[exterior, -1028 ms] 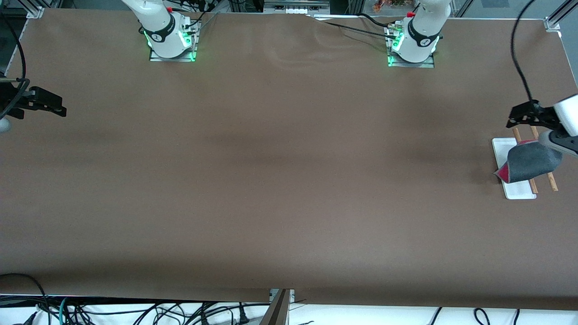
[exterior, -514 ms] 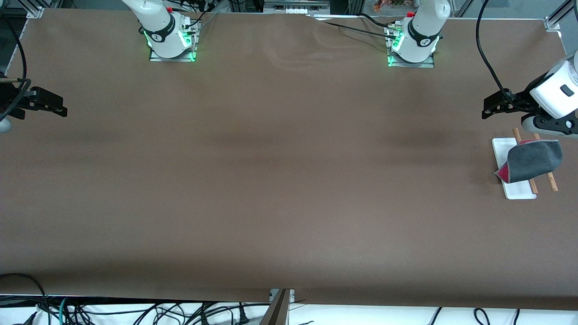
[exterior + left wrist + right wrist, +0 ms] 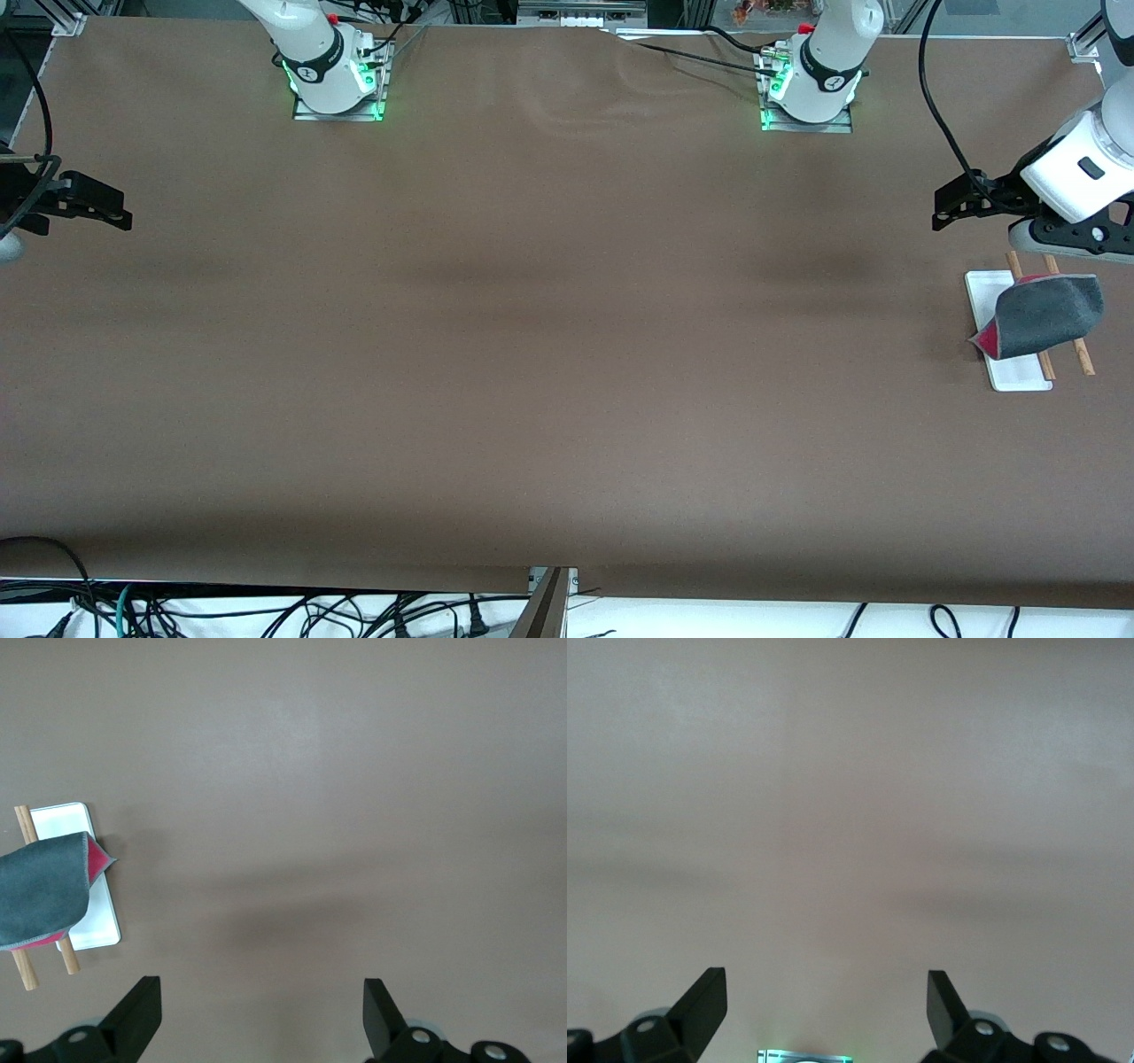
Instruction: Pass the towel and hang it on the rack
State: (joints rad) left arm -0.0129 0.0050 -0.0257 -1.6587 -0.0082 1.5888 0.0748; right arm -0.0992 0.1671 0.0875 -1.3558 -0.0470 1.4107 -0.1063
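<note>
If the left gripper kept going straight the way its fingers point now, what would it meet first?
Probably just the bare table. The open left gripper points past the rack and its draped towel, which lie off to one side; depth is unclear.

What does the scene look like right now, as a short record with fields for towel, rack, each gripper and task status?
towel: dark grey, red underside showing, towel draped over both rods
rack: rack white base with two wooden rods, at the left arm's end of the table
left gripper: left gripper jaws open, empty, over bare table beside the rack
right gripper: right gripper jaws open, empty, waiting at the right arm's end
task status: towel hung, nothing held
</note>
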